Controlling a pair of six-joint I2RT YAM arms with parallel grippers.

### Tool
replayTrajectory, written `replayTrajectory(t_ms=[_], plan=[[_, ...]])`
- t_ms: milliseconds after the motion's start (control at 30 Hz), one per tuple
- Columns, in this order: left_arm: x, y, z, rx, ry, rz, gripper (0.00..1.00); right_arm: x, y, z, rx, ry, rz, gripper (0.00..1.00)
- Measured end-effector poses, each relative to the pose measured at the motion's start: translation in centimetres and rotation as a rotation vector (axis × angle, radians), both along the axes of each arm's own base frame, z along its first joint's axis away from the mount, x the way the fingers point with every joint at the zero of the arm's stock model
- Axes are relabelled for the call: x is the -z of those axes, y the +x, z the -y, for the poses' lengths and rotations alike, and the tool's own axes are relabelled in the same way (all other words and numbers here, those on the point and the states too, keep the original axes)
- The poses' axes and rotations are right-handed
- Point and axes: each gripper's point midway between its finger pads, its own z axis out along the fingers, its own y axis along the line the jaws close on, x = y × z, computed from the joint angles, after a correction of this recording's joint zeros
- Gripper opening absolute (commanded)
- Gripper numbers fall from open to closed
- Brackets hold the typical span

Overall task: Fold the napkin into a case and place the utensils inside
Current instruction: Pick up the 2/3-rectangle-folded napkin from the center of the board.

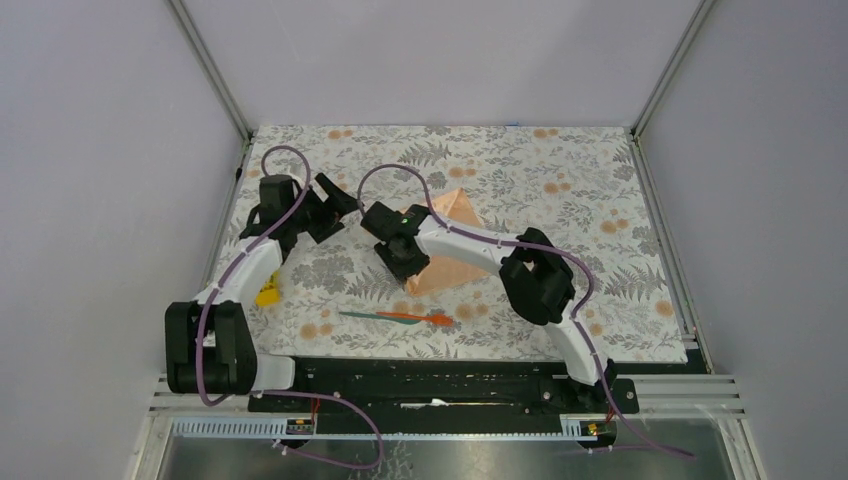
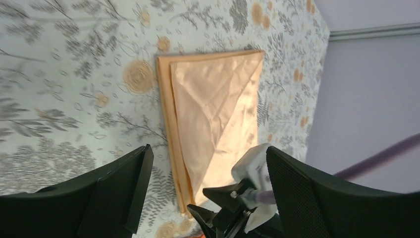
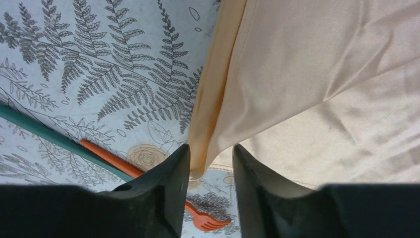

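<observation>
Right wrist view: my right claw (image 3: 210, 156) stands slightly parted at a corner of the folded napkin (image 3: 322, 74) on the desk (image 3: 74, 59), utensils (image 3: 106, 156) just beside; my left claw (image 2: 208, 151) hovers spread wide.

The floral tablecloth (image 1: 560, 160) bears napkin (image 1: 458, 208), utensils (image 1: 400, 317) (touching), yellow block (image 1: 268, 293).

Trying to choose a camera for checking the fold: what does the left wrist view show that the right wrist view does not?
Only the left wrist view shows the napkin as a whole folded outline with its triangular flap, plus the right gripper at one corner. Only the right wrist view shows the teal utensil and the orange fork beside the napkin's edge. Both show the napkin lying on the floral tablecloth.
</observation>
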Motion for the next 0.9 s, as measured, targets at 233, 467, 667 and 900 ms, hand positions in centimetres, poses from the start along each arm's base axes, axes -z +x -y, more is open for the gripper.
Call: replayTrajectory(t_ms=[233,467,667,900], plan=[[-0.7,0.2,-3.5,-0.049,0.114,0.009,0.91,1.1,-0.9,-0.5,-0.021,-0.059,-0.011,0.38],[-0.2,-0.2,-4.3,-0.057,0.116,-0.016,0.91,2.0,-1.5,-0.2,-0.021,-0.099,-0.03,0.43],[0.0,-0.4,-4.1,-0.046,0.103,-0.018,0.91,2.0,-1.3,-0.6,-0.02,-0.115,-0.008,0.5],[0.3,-0.6,-4.3,-0.047,0.095,-0.024,0.91,2.6,-1.4,-1.0,-0.026,-0.139,0.009,0.51]])
